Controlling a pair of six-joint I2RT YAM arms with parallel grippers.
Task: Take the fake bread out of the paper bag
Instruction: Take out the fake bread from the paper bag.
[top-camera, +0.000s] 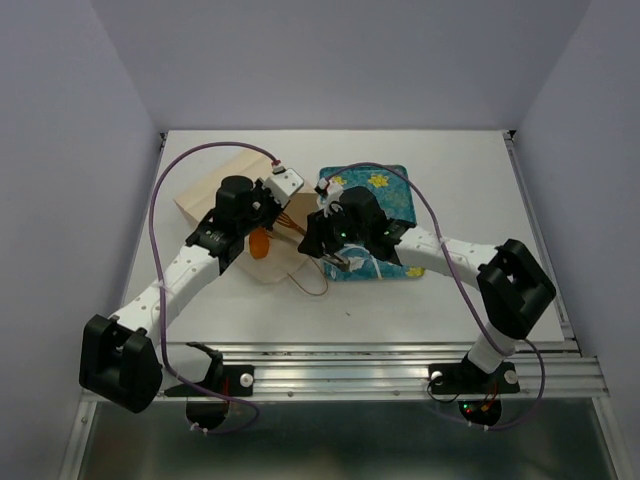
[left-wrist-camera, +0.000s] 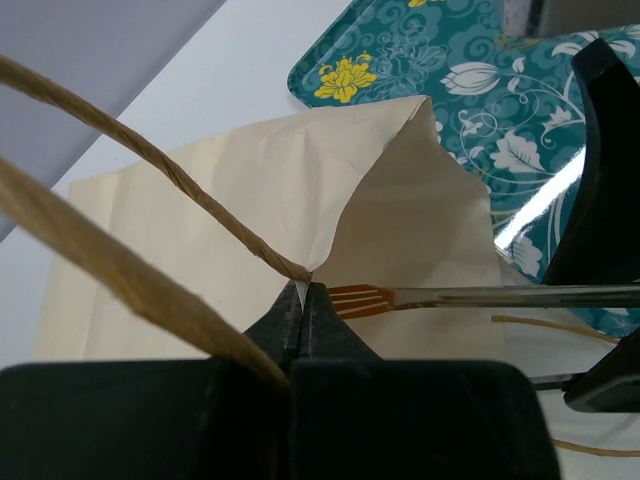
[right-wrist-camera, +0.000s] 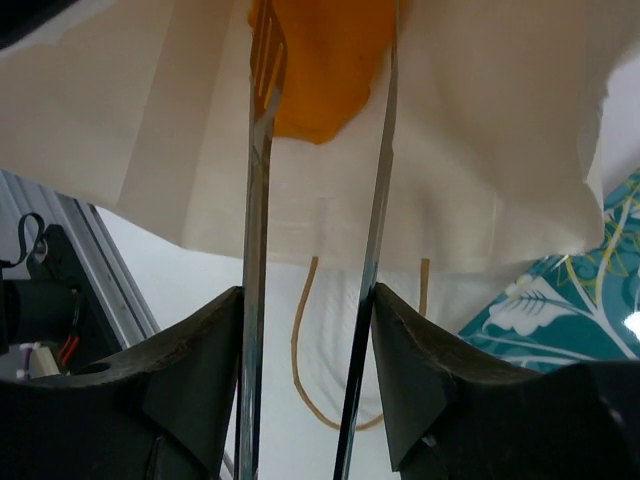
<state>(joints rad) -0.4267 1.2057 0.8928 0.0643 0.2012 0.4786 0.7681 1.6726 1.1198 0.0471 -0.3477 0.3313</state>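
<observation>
Jaws: left gripper (left-wrist-camera: 303, 300) pinches bag (left-wrist-camera: 200, 230) rim; right gripper (right-wrist-camera: 308, 295), half-open, holds tongs (right-wrist-camera: 258, 200).
Bread (right-wrist-camera: 320, 70) beyond tong tips, not yet out of bag.

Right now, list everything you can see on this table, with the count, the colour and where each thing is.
pale beige paper bag: one, beige, lying on the table left of the tray
glossy orange toy bread: one visible, orange, at the bag's mouth
tan string handles: two, tan, one by the left tool, one lying loose on the table
teal floral tray: one, teal with white and yellow flowers, right of the bag
white table: one, white, under everything
silver metal tongs: one pair, silver, blades reaching toward the bread
left tool: one, black, shut on the bag's edge
right tool: one, black, gripping the tongs
</observation>
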